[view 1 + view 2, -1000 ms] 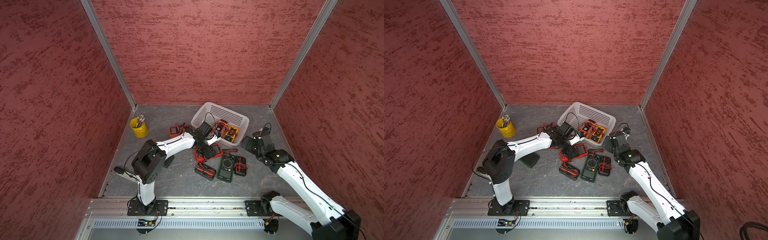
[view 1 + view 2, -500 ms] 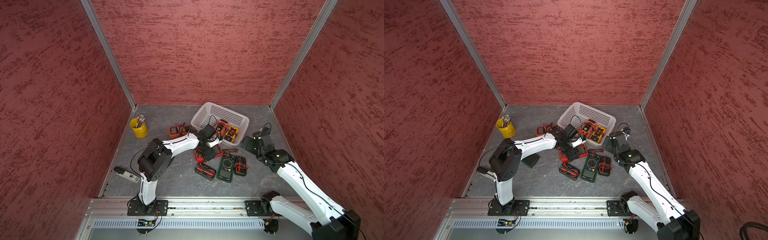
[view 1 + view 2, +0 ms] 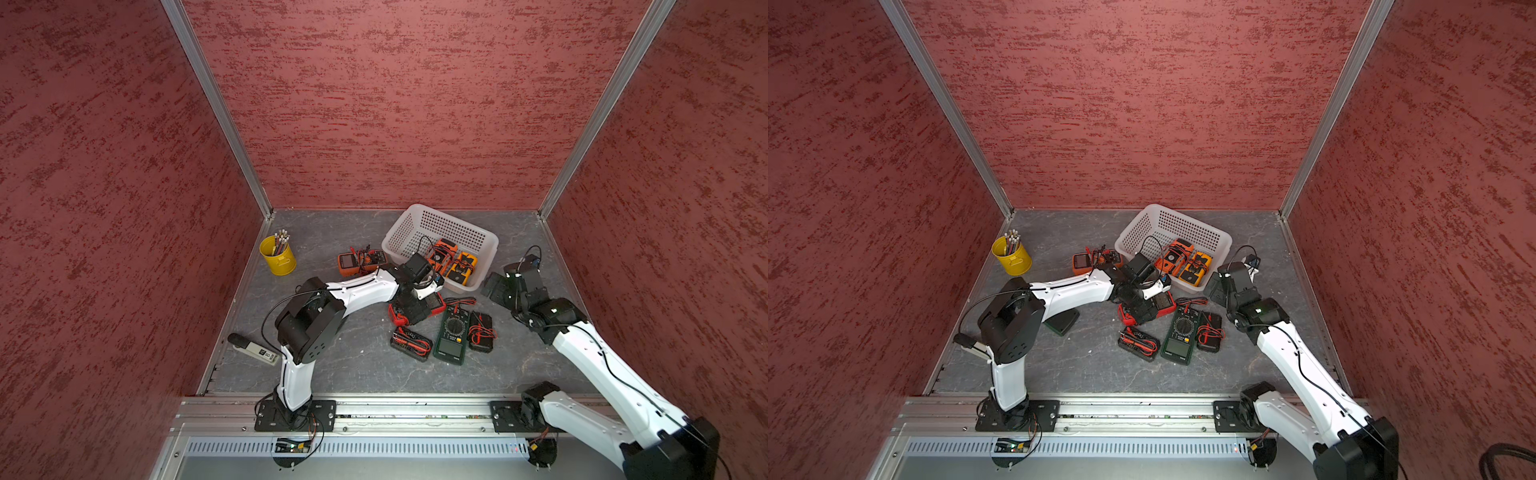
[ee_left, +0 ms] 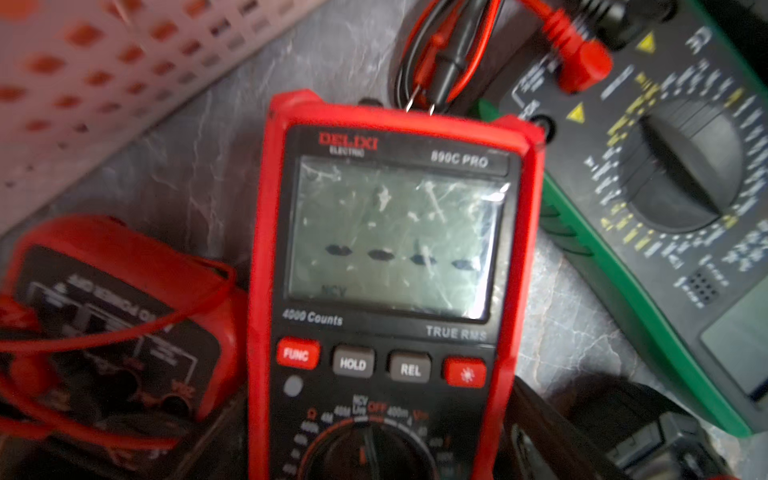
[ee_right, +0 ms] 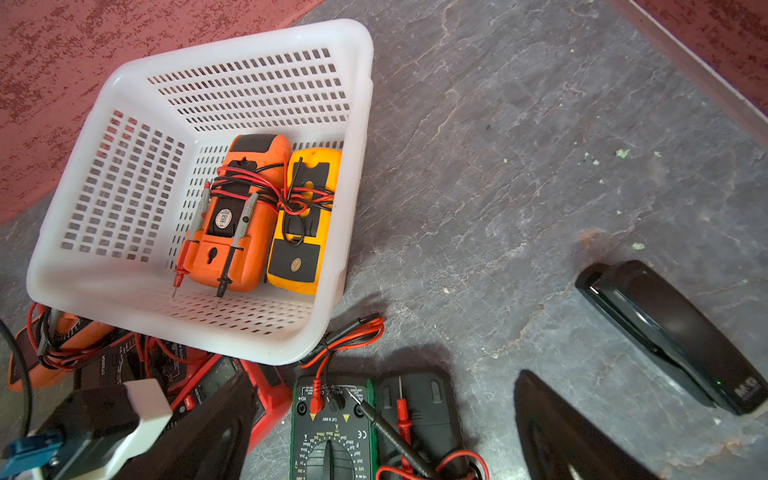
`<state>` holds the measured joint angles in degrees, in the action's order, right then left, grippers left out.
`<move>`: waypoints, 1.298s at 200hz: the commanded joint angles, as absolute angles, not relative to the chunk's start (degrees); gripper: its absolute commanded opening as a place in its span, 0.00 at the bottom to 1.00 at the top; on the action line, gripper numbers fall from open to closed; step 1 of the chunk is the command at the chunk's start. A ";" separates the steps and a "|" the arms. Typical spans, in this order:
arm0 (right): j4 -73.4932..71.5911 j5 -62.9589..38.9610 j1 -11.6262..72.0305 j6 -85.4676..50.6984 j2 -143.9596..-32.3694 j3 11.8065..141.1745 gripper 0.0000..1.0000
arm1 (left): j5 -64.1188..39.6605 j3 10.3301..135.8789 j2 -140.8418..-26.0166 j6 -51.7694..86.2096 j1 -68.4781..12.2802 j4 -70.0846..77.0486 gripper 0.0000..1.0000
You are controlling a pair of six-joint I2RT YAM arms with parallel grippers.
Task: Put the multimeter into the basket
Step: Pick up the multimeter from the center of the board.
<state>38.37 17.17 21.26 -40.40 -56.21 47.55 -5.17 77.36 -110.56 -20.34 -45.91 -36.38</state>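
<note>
A red multimeter [image 4: 386,249] lies face up on the grey floor just in front of the white perforated basket [image 3: 453,228]; it also shows in a top view [image 3: 1165,302]. My left gripper [image 4: 376,428] reaches down over the red multimeter in both top views [image 3: 415,309] [image 3: 1144,309]. Its fingers [image 4: 536,428] stand open astride the meter at the dial end. The basket [image 5: 357,124] holds an orange multimeter [image 5: 237,216] and a yellow one [image 5: 301,224]. My right gripper [image 5: 382,386] hangs open and empty to the basket's right [image 3: 496,286].
A green multimeter [image 3: 451,332] and two black ones [image 3: 411,343] [image 3: 482,332] lie beside the red one. Another red meter with loose leads [image 4: 112,311] touches it. An orange meter [image 3: 359,262] lies left of the basket. A yellow cup [image 3: 277,259] stands at the back left. A black device [image 5: 673,332] lies on the right.
My left arm has come down on the red multimeter, and its jaws have narrowed a little. The right arm has not moved.
</note>
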 commanded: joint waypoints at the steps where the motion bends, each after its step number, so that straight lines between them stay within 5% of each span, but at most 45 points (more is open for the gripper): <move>1: 37.62 18.48 21.18 -41.09 -56.51 47.37 0.99 | -3.40 76.45 -112.51 -19.78 -46.58 -37.80 0.92; 41: 37.79 18.36 21.18 -41.08 -56.70 47.29 0.99 | -1.51 77.12 -113.94 -19.42 -46.58 -37.09 0.79; 156: 38.14 18.90 21.14 -41.21 -56.10 47.03 0.99 | 2.52 75.90 -115.36 -19.69 -46.53 -37.17 0.80; 173: 38.23 19.02 21.13 -41.16 -56.07 47.04 0.99 | 2.55 75.89 -115.43 -19.84 -46.58 -37.51 0.67; 200: 38.49 19.17 21.18 -41.22 -55.90 47.27 0.99 | 2.55 75.60 -114.13 -19.77 -46.58 -37.32 0.21; 218: 38.68 19.25 21.18 -41.21 -55.59 47.37 0.99 | 2.96 75.16 -112.35 -19.69 -46.67 -36.94 0.06; 259: 38.60 19.16 21.17 -41.16 -54.51 47.58 0.99 | 6.03 73.40 -107.01 -19.47 -46.67 -36.29 0.00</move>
<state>38.41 17.67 21.26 -40.56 -55.86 47.48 0.47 75.44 -109.71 -19.77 -46.94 -34.46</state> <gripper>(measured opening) 0.989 0.825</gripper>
